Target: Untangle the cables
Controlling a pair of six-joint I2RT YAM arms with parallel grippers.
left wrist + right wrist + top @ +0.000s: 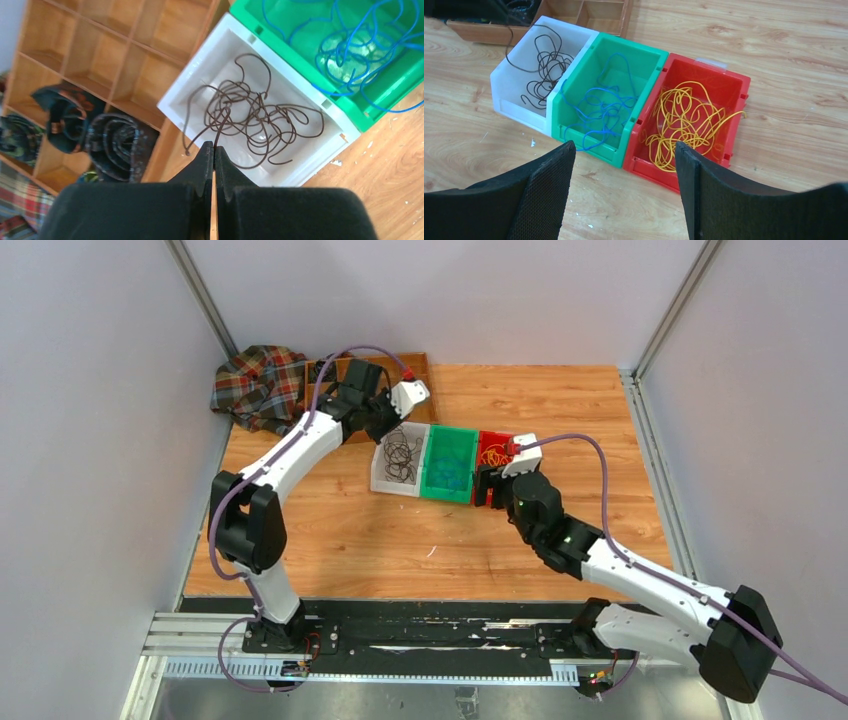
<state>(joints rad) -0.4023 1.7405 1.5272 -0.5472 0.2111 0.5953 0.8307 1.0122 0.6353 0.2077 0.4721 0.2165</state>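
Observation:
Three bins stand side by side. The white bin holds the black cable, the green bin the blue cable, and the red bin the yellow cable. My left gripper hovers over the white bin's far-left edge, shut on a strand of the black cable that rises from the heap to its tips. My right gripper is open and holds nothing, just in front of the green and red bins over bare wood. From above, the left gripper and right gripper flank the row.
A wooden compartment tray lies behind the white bin, with rolled dark cloths in its cells. A plaid cloth is bunched in the back left corner. Grey walls enclose the table on three sides.

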